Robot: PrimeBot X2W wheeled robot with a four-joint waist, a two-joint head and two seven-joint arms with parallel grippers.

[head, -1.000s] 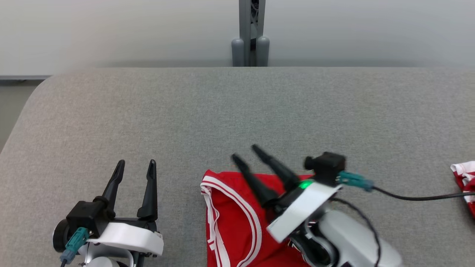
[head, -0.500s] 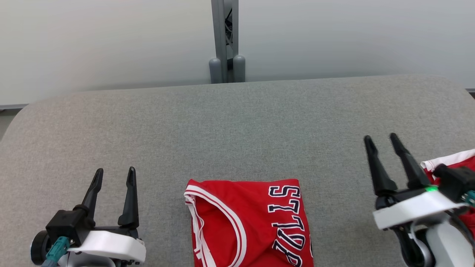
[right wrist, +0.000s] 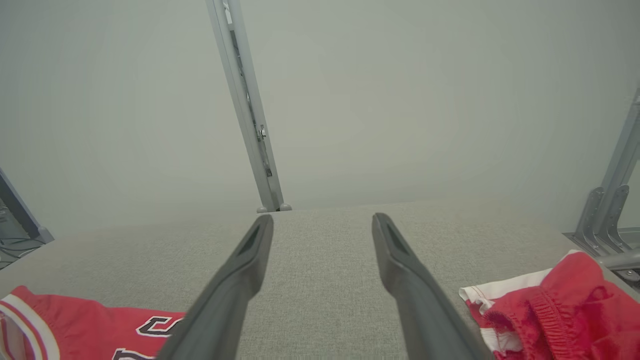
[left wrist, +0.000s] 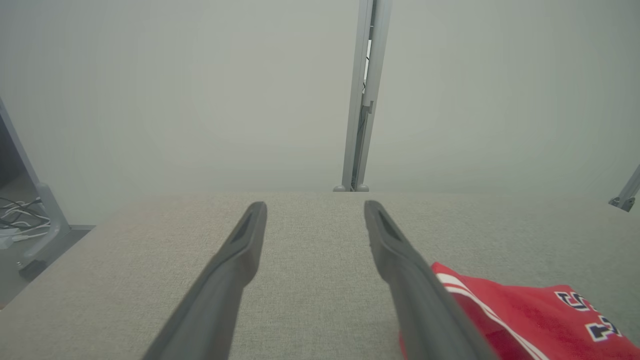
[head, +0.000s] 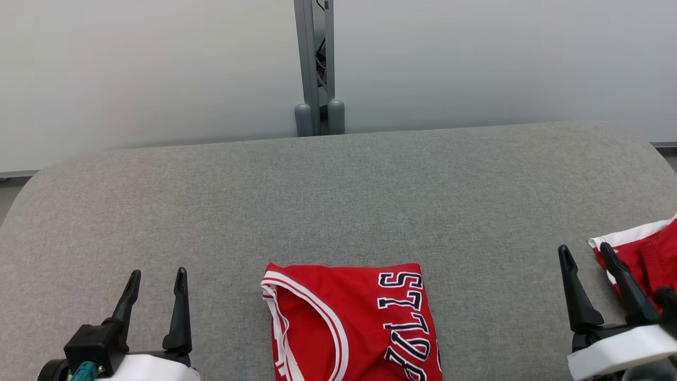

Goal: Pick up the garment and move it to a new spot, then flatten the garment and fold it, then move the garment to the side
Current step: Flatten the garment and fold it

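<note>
Down at six o'clock lies the folded red jersey (head: 349, 323): a thin, slick-looking knit with white trim curving round the armhole and navy-outlined block lettering, flat on the tabletop (head: 338, 196). Left gripper (head: 158, 271) at seven o'clock, jaws spread, nothing in them. Right gripper (head: 584, 247) at four, jaws spread too, empty. The folding looks done, so I'd say the move to the side is what's left. The danger: pinch only the top layer and that fold peels open. The grey felt-like surface may drag the cloth too. At three o'clock, just beside the right gripper, sits a rumpled red garment (head: 645, 254) with gathered elastic, and it could snag. Grey metal post (head: 314, 63) at twelve.
</note>
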